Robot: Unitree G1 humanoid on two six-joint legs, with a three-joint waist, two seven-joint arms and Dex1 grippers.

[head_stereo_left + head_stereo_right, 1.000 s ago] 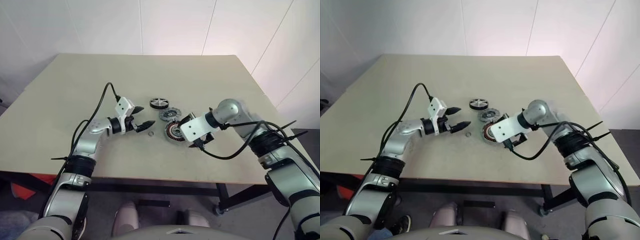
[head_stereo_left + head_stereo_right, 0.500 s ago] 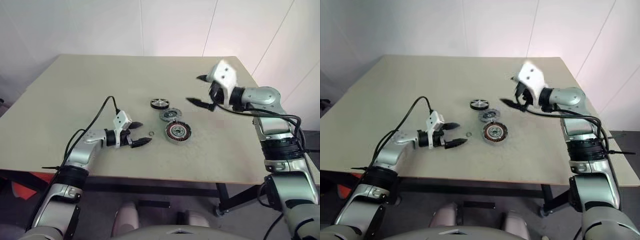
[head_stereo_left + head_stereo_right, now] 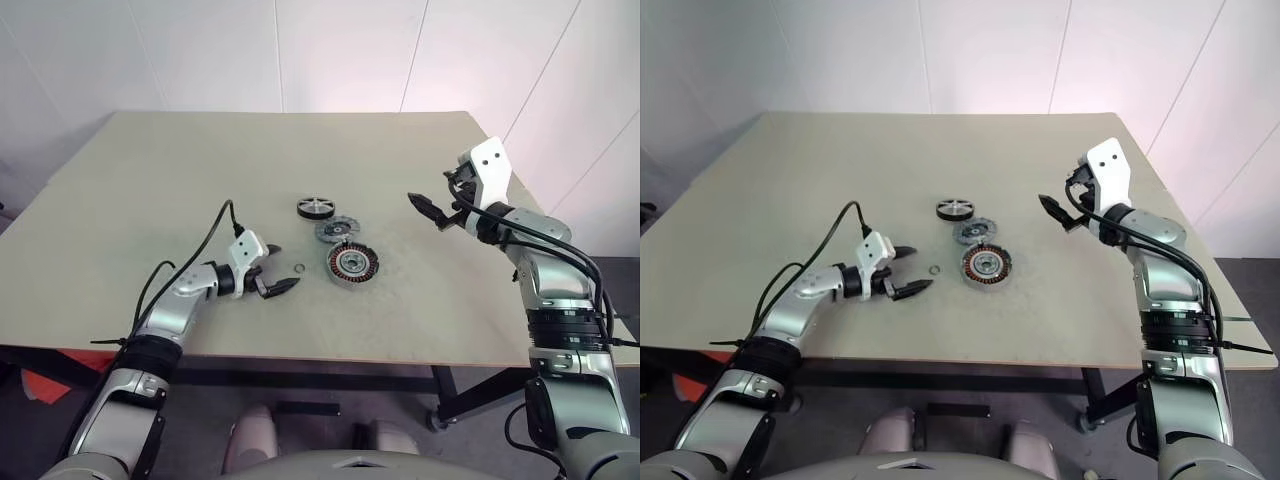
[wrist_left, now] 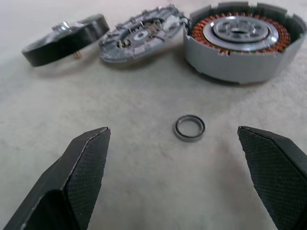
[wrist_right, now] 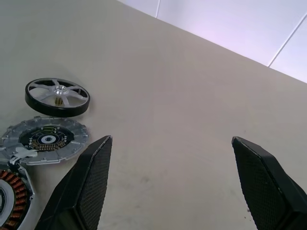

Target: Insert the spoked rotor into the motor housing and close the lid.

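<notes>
— So, where do the parts lie on the beige table (image 3: 150,180)?

— Three in a short row near the middle. Farthest from the robot is the spoked rotor (image 3: 317,207), a small flat wheel with a black rim and pale silvery spokes. Next comes the lid (image 3: 337,229), a silvery-grey round metal disc with cut-outs, tilted with one edge resting against the motor housing (image 3: 352,264), a shallow grey metal cup with copper-brown windings around a silver centre. The housing is nearest the robot and holds nothing inside.

— Anything else?

— A tiny grey metal ring (image 4: 189,128) lies flat just left of the housing.

— And the left gripper (image 3: 274,268)?

— Low over the table, left of the ring and pointing towards it. Its two black fingers (image 4: 81,167) are spread wide and hold nothing; in the left wrist view the ring sits between them, a little ahead.

— The right gripper (image 3: 430,205)?

— Raised above the table, well to the right of the parts, pointing left towards them. Its fingers (image 5: 84,187) are also spread wide and empty.
</notes>
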